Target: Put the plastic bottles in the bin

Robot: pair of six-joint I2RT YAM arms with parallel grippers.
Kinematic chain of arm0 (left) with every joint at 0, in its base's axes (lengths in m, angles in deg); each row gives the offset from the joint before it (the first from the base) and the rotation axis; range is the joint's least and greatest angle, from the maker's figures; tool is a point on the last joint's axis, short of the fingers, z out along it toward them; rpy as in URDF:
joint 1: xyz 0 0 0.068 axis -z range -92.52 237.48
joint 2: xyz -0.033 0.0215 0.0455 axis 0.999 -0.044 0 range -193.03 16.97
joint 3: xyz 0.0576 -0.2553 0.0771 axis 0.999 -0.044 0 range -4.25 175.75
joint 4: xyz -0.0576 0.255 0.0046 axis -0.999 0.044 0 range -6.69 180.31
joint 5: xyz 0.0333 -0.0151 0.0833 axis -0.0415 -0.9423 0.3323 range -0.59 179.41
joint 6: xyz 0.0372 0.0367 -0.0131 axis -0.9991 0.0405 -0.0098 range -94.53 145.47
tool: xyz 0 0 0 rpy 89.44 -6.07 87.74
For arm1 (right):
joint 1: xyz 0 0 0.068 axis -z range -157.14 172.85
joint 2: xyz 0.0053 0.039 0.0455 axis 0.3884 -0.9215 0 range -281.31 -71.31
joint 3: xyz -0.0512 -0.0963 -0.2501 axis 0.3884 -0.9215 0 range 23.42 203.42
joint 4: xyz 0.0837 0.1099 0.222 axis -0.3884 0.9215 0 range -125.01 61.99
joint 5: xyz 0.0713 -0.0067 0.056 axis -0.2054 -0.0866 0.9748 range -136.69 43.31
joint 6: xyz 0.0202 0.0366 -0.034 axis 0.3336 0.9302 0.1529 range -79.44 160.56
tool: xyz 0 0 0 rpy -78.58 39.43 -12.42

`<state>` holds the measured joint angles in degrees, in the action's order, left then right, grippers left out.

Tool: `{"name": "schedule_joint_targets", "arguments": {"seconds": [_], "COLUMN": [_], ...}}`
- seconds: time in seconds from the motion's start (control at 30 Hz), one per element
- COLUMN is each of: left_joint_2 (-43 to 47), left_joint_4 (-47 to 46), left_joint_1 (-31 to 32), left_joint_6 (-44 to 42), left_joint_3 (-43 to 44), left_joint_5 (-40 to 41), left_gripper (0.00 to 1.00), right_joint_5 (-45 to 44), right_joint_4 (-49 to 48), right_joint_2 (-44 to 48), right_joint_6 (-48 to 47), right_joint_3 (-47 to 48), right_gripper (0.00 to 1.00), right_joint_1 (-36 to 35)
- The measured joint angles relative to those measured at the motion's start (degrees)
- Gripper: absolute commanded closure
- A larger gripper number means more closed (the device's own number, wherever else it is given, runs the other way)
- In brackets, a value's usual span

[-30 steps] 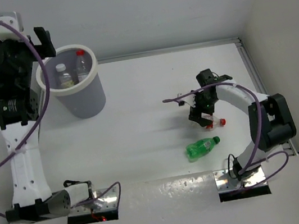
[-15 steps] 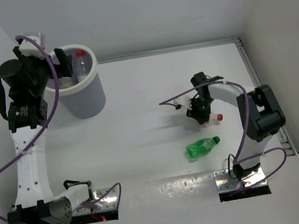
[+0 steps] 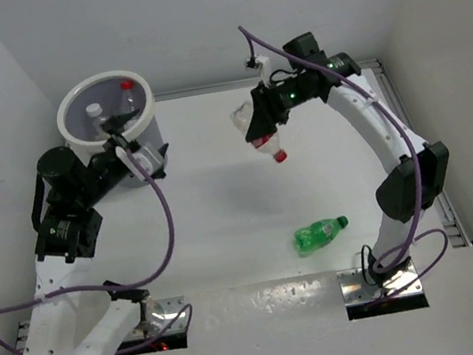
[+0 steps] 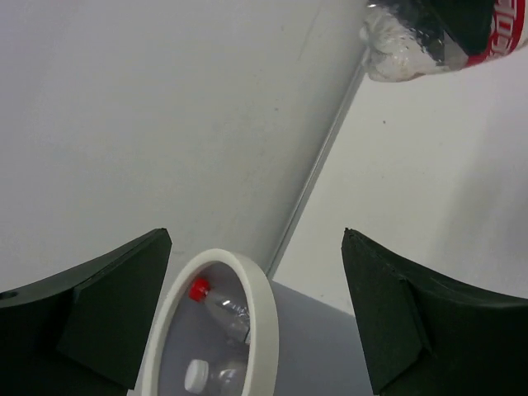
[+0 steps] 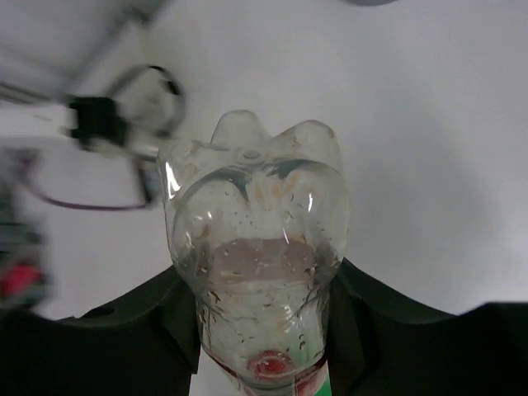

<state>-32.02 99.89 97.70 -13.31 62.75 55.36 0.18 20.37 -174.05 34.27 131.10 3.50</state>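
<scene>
High over the back of the table, my right gripper [image 3: 257, 123] is shut on a clear plastic bottle [image 3: 267, 142] with a red label and red cap. The cap points down and its base fills the right wrist view [image 5: 256, 239] between the dark fingers [image 5: 153, 326]. A green bottle [image 3: 320, 233] lies on the table at the near right. The bin [image 3: 78, 144] stands at the back left and holds a white-capped bottle [image 3: 96, 112] and a red-capped bottle [image 3: 125, 89]. Just in front of the bin, my left gripper [image 3: 133, 135] is open and empty; its view shows the bin's rim [image 4: 264, 305].
A metal rail [image 3: 404, 128] runs along the table's right edge, beside the right arm. Grey walls close in the back and both sides. Purple cables loop off both arms.
My right gripper closed on the red-labelled bottle, lifted it off the table and carried it up and left toward the back. The left arm swung down from above the bin to its near side.
</scene>
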Motion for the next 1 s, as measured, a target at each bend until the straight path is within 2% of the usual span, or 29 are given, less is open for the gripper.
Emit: {"name": "schedule_joint_targets", "arguments": {"seconds": [0.07,0.13,0.17,0.2,0.3,0.4,0.5,0.63,0.77,0.87,0.9,1.0], "left_joint_2": [2.01,2.93,3.3,3.56,4.31,3.98,2.38,-0.61,-3.08,-4.07,-4.2,-4.74], "left_joint_4": [0.57,1.01,1.14,1.18,1.49,2.4,1.53,-0.83,-3.28,-5.6,-6.45,-8.44], "left_joint_1": [2.91,6.08,7.72,9.68,16.26,22.36,28.94,36.09,38.84,40.0,40.44,42.14], "left_joint_6": [-7.67,-15.04,-18.23,-21.97,-32.35,-39.65,-43.58,-45.24,-44.94,-44.76,-44.78,-44.98], "left_joint_3": [-3.39,-6.43,-7.8,-9.29,-13.29,-14.91,-14.91,-14.91,-14.91,-14.91,-14.91,-14.91], "left_joint_5": [0.5,0.9,1.03,1.29,2.56,3.93,6.14,9.68,12.61,14.78,15.47,18.21], "left_gripper": [0.08,0.07,0.07,0.07,0.06,0.05,0.05,0.05,0.05,0.1,0.17,0.29], "right_joint_5": [6.25,13.03,16.48,19.98,24.39,26.38,27.76,29.27,29.9,30.25,30.29,30.25], "right_joint_4": [-1.84,-8.76,-16.04,-29.99,-45.97,-58.12,-67.32,-74.93,-79.65,-82.09,-82.71,-83.95], "right_joint_2": [1.07,1.49,1.42,1.44,-2.84,-6.12,-6.23,-5.95,-4.59,-3.13,-2.69,-1.38], "right_joint_6": [9.35,22.08,32.15,46.47,66.36,79.28,87.76,93.66,96.61,98.03,98.29,98.97], "right_joint_3": [-4.2,-10.27,-14.21,-20.31,-23.78,-23.76,-23.76,-23.78,-25.68,-27.67,-28.11,-29.42], "right_gripper": [1.0,1.0,1.0,1.0,1.0,1.0,1.0,1.0,1.0,1.0,1.0,1.0], "right_joint_1": [-1.81,-3.45,-4.04,-4.35,-4.39,-4.61,-5.86,-7.85,-9.16,-9.88,-10.08,-10.69]}}
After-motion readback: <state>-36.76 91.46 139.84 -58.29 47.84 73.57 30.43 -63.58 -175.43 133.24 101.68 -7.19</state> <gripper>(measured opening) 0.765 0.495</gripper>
